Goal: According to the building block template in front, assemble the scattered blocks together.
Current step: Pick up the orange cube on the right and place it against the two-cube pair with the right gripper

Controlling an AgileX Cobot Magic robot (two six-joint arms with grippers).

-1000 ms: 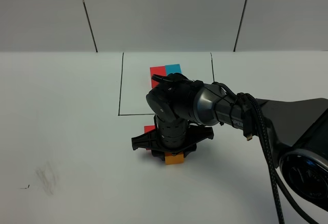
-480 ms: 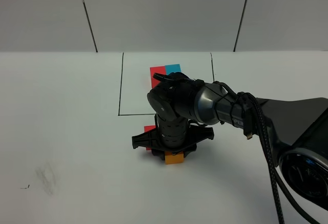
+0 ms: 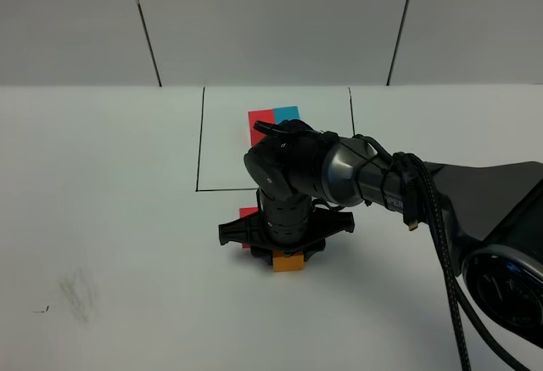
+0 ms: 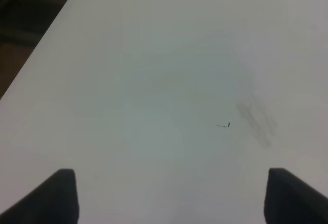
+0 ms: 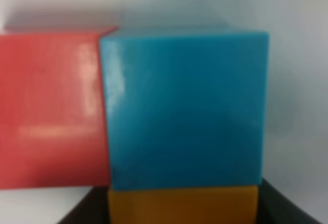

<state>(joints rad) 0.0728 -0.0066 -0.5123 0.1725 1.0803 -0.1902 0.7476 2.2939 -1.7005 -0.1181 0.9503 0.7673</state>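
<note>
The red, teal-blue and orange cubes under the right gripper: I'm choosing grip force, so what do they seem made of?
The teal-blue cube and red cube look like smooth solid plastic with a slight sheen: soft highlights and crisp edges. Painted wood can't be excluded. The orange cube looks alike, but little of it shows.

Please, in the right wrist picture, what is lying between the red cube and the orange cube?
In the right wrist view, the teal-blue matte cube lies between them: the red matte cube meets one of its sides and the orange matte cube meets an adjacent side. No gaps show.
</note>
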